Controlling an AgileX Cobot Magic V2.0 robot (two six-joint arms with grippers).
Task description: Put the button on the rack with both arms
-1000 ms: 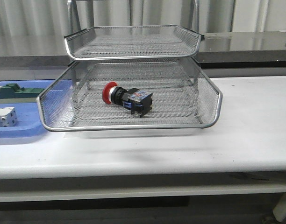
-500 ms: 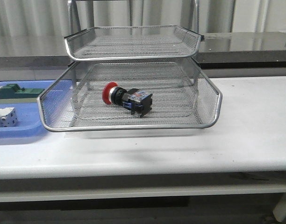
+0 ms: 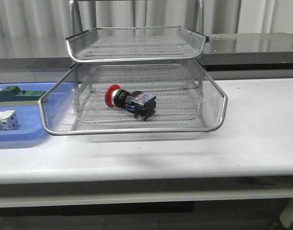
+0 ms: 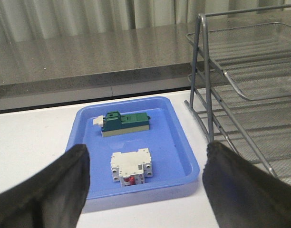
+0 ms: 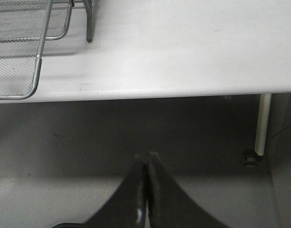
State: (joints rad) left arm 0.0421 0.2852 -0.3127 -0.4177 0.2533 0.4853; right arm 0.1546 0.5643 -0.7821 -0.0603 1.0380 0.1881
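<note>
The button (image 3: pixel 129 101), red head with black and blue body, lies on its side in the lower tray of the silver wire rack (image 3: pixel 137 130). The rack also shows in the left wrist view (image 4: pixel 240 95) and its tray corner in the right wrist view (image 5: pixel 22 57). My left gripper (image 4: pixel 144 166) is open and empty, hanging above the near edge of the blue tray, left of the rack. My right gripper (image 5: pixel 147 159) is shut and empty, above and in front of the table's front edge. Neither arm appears in the front view.
A flat blue tray (image 4: pixel 183 142) sits left of the rack, holding a green block part (image 4: pixel 125 123) and a white block part (image 4: pixel 132 166). It shows at the front view's left edge (image 3: pixel 22 136). A table leg (image 5: pixel 262 123) stands at the right.
</note>
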